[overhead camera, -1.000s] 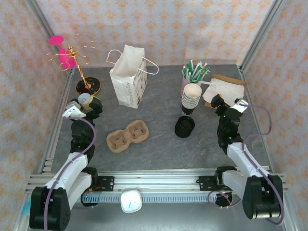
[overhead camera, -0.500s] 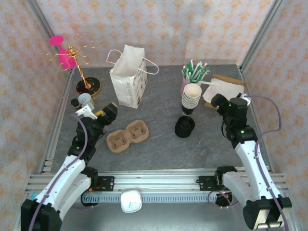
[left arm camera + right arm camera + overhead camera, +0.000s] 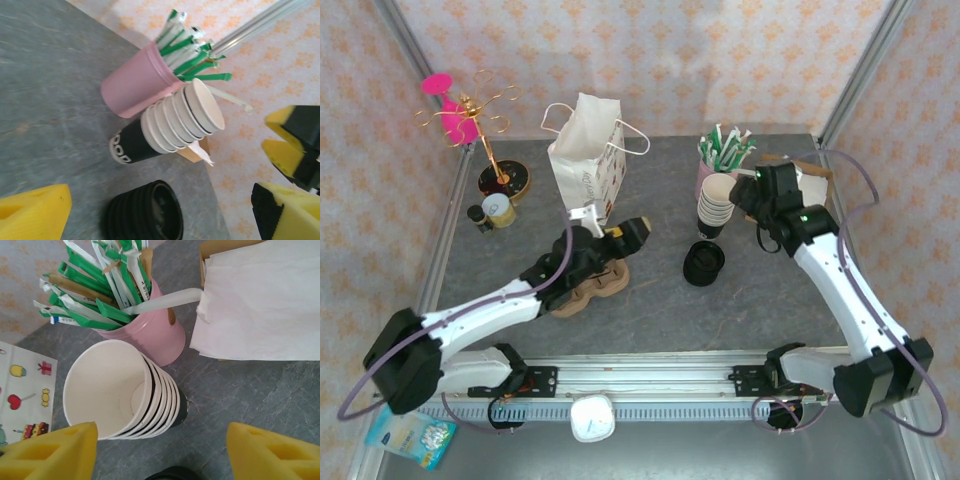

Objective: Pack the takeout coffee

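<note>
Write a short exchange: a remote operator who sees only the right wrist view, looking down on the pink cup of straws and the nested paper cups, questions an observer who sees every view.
Operator: Where is the cup carrier?
Observer: The brown moulded-pulp two-hole cup carrier lies left of the middle of the grey table, partly under the left arm.
Operator: And the left hand?
Observer: The left hand is open, just past the carrier, pointing toward the low black round pile of lids.
</note>
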Controlling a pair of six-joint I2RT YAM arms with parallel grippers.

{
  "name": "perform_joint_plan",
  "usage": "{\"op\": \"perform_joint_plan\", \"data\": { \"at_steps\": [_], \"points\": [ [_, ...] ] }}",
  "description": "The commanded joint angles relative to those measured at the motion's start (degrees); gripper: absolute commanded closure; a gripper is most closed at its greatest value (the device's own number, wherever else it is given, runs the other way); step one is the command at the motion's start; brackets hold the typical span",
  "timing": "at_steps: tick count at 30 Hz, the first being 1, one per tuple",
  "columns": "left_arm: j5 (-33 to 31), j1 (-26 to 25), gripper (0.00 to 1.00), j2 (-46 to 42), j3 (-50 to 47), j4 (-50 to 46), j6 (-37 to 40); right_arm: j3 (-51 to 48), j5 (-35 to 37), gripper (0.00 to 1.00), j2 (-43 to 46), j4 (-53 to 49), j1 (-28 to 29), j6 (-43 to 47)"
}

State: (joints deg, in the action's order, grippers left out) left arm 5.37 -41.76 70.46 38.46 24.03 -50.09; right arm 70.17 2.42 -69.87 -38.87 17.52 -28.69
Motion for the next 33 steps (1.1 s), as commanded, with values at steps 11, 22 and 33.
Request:
{"op": "perform_joint_plan", "data": {
  "at_steps": [11,22,33],
  "points": [
    [0.09,-1.34,0.09,14.28,10.89,7.6,0.25,7.13,3.9,0.52,-12.65,-1.69,1.18,1.37],
    [-0.22,-1.39,0.1,14.36,10.58,6.85,0.44,8.79,2.8,0.72,-15.83,0.44,0.98,1.35],
    [-0.22,-1.29,0.1,14.45,10.95,6.27,0.61,8.29,1.81,0.85,-16.18,1.8,0.32,1.0]
  ]
}}
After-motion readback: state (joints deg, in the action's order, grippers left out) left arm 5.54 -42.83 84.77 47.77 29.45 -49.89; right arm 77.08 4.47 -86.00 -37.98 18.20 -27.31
